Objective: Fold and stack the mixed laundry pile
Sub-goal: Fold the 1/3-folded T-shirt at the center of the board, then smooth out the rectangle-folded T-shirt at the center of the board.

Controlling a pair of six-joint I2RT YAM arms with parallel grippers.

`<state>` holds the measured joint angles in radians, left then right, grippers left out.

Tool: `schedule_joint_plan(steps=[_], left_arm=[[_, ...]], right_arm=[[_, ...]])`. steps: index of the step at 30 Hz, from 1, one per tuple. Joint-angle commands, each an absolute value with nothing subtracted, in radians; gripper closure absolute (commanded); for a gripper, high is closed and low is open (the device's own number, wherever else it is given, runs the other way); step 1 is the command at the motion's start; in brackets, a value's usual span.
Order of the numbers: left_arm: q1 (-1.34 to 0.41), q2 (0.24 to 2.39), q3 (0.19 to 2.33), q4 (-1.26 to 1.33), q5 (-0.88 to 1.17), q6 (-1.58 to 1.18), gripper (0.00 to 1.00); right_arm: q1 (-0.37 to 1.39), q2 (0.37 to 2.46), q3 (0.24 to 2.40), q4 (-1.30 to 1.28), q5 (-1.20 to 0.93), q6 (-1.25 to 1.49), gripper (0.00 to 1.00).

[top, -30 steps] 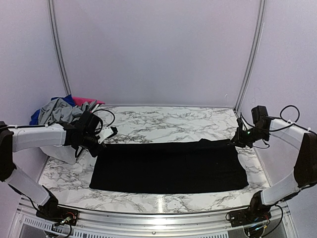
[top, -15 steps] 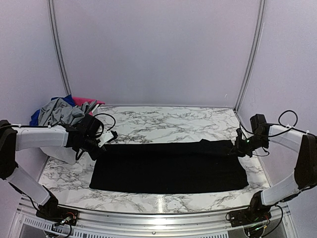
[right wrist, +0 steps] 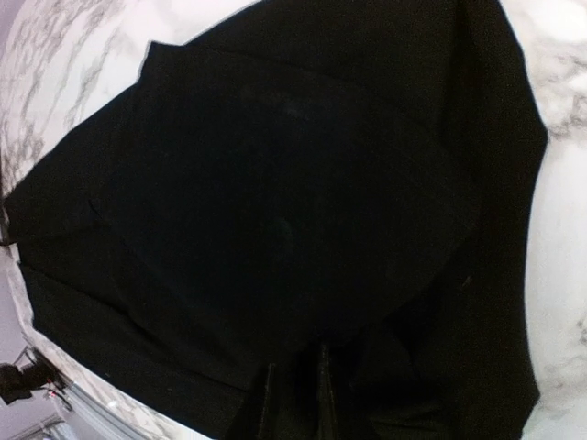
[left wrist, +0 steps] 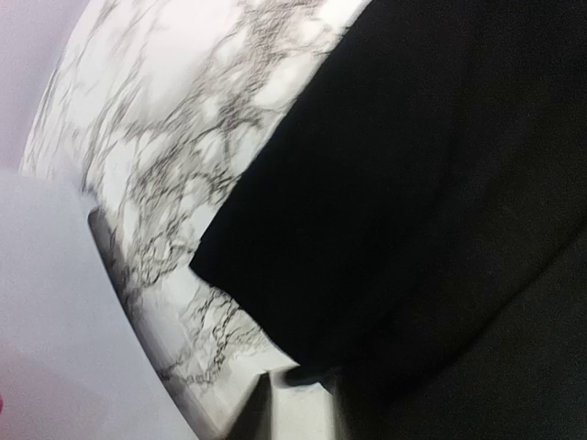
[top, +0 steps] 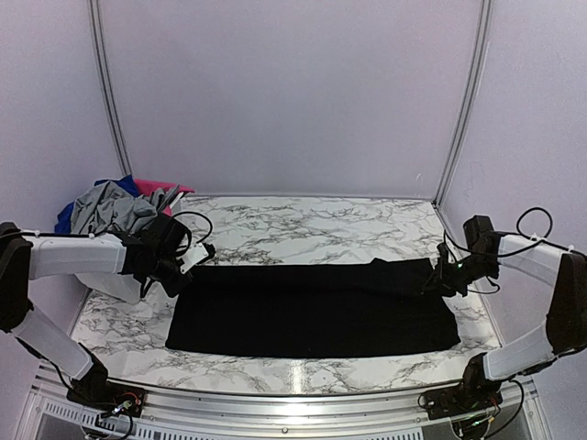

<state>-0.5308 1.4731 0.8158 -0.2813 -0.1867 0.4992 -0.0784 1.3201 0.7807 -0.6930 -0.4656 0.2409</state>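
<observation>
My left gripper (top: 187,265) and right gripper (top: 437,278) now sit lower, at the far corners of the black garment (top: 312,307); both are opening.

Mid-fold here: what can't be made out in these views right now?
- Left wrist view: blurred; whether the left gripper fingers touch the black garment is unclear.
- Right wrist view: right gripper fingers are dark against black cloth; how far open unclear.
- Top view: the left arm covers part of the basket; pieces in the laundry pile overlap, count unclear.
</observation>
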Motion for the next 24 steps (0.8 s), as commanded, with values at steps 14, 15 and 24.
schedule_joint_plan(steps=[14, 15, 24], left_arm=[[-0.526, 1.277, 1.017, -0.128, -0.037, 0.068, 0.01], [-0.526, 1.282, 1.024, -0.108, -0.015, 0.035, 0.01], [-0.526, 1.366, 1.063, -0.086, 0.072, 0.016, 0.01]], right_arm=[[-0.082, 1.403, 1.048, -0.623, -0.535, 0.162, 0.40], [-0.080, 1.441, 1.075, -0.624, -0.549, 0.134, 0.41], [-0.034, 1.657, 1.190, -0.614, -0.528, 0.047, 0.43]])
